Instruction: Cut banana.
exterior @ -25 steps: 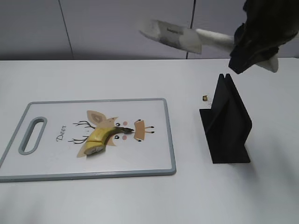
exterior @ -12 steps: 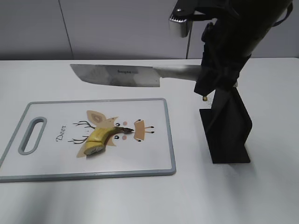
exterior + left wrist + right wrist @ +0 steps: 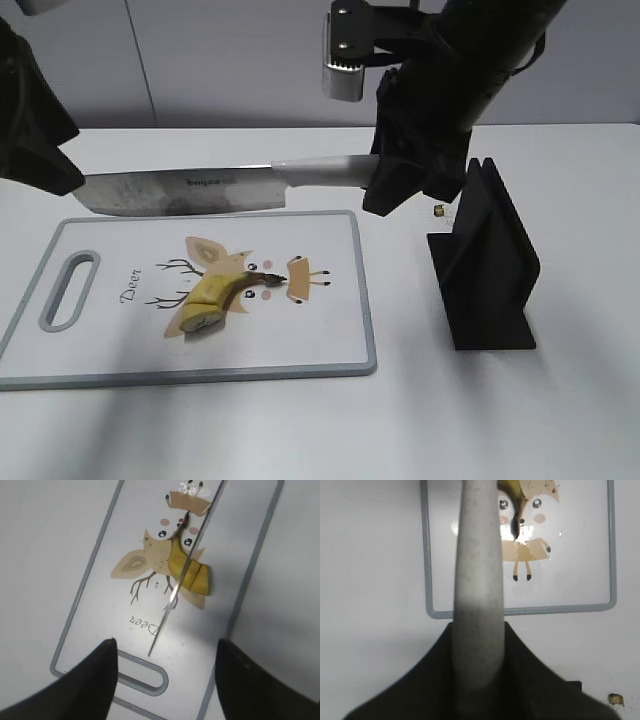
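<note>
One second has carried the cleaver (image 3: 185, 191) from high at the back down and leftward — its blade now hangs level over the cutting board (image 3: 340, 340), above the banana (image 3: 212, 297). The right gripper (image 3: 415, 165) stays clenched on the handle. The left gripper (image 3: 165, 680) has newly arrived at the board's handle end, released and empty. It looks about to close on the blade's tip. White table (image 3: 300, 430), pale wall behind; a black knife stand (image 3: 490, 270) sits right of the board.
</note>
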Action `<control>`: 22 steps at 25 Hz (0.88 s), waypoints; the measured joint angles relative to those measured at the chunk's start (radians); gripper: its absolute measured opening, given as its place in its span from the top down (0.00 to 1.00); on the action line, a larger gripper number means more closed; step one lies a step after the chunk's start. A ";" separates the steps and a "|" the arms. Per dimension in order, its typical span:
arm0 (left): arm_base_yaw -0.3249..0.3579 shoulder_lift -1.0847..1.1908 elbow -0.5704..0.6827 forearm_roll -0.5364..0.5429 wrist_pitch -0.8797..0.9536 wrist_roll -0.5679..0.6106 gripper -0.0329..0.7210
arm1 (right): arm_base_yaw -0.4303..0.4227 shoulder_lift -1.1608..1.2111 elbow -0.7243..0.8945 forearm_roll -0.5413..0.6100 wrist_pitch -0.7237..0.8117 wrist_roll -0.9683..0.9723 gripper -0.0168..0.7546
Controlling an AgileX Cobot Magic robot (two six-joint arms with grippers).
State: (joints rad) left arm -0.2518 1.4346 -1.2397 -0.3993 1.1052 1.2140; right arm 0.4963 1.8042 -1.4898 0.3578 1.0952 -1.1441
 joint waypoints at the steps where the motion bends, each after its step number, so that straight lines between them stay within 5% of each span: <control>1: 0.000 0.012 0.000 -0.002 0.001 0.007 0.17 | 0.002 0.012 -0.017 0.003 0.001 -0.008 0.77; 9: 0.000 0.090 0.000 0.017 -0.057 0.016 0.19 | 0.014 0.099 -0.116 0.028 0.035 -0.024 0.77; 22: 0.000 0.161 -0.001 0.019 -0.087 0.017 0.46 | 0.016 0.105 -0.117 0.038 0.018 -0.030 0.77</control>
State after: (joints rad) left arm -0.2518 1.5961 -1.2407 -0.3803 1.0182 1.2312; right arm 0.5123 1.9097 -1.6064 0.3954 1.1130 -1.1742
